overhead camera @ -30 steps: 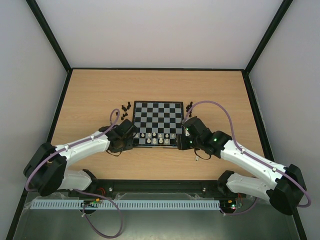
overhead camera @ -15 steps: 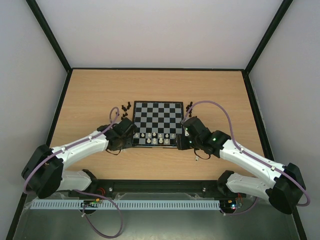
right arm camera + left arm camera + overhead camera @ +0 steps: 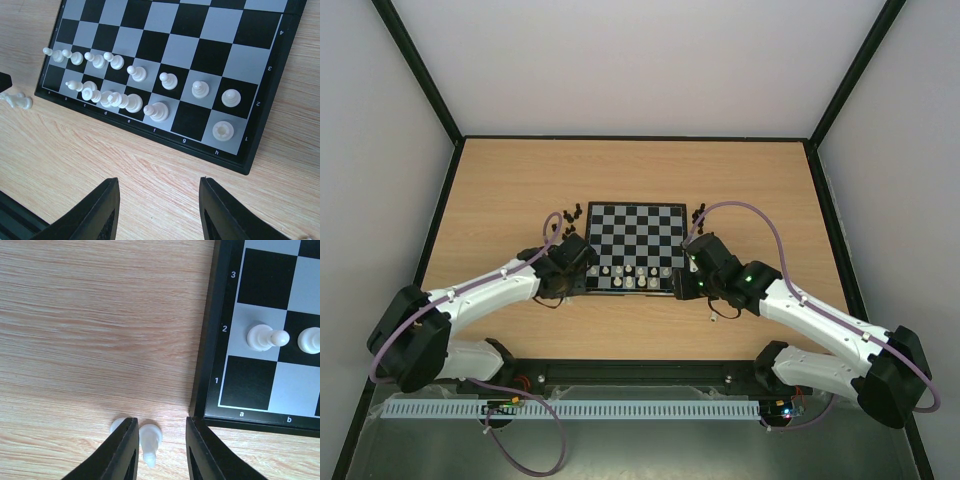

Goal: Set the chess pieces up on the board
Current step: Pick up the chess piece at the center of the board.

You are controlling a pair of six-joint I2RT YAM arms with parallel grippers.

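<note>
**White ranks along the board's lower edge**

The board (image 3: 210, 55) lies mid-table (image 3: 500, 190). In the top view its two lowest rows carry white chess pieces (image 3: 169, 80), and black pieces (image 3: 570, 213) stand on the table off its upper corners. At the bottom of the left wrist view, the left tool (image 3: 161, 422) stands apart around an upright white piece (image 3: 149, 439), with a second white piece (image 3: 117, 425) just outside one finger. The right tool (image 3: 161, 182) is apart and empty over the table. Since a second ago the left tool has edged slightly up-frame, and the pieces on the board are unchanged.

Left hand (image 3: 160, 440), right hand (image 3: 159, 200): jaws apart.
</note>
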